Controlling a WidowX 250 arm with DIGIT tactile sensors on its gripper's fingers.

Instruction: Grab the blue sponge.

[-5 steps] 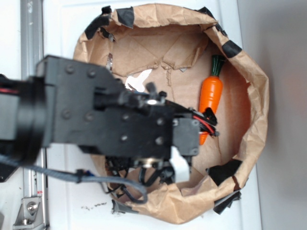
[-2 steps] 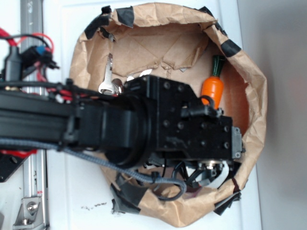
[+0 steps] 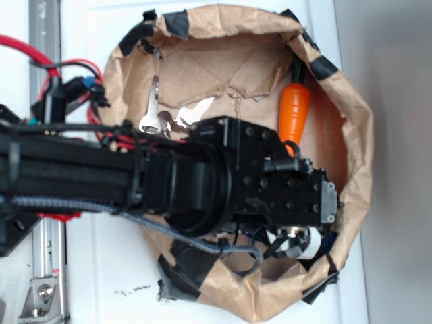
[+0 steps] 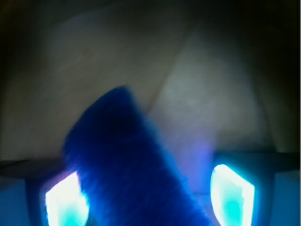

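Looking at the exterior view first, the big change is that the arm has dropped further into the brown paper bowl (image 3: 351,135) since a second ago and now hangs low over its lower right corner, with the gripper (image 3: 307,243) tucked under the black wrist block. You honestly can't see the fingers from up here, they're buried under the arm, and only a tiny sliver of blue peeks out right beside the wrist near the bowl's wall. The toy carrot (image 3: 295,111) sits upright-ish along the right side, its lower tip still hidden by the arm, and the little metal wrench (image 3: 152,108) is over on the left of the bowl, well apart from the action. Switching to the wrist view, that's where it gets good: the blue sponge (image 4: 134,169) fills the lower middle of the picture, tilted, sitting between the two fingers (image 4: 233,193), which glow bright at either side. The gap looks fairly wide, with daylight on the right side of the sponge, so I'd say the jaws are spread around it and not squeezing yet. My read is the reach is done and closing is all that's left.
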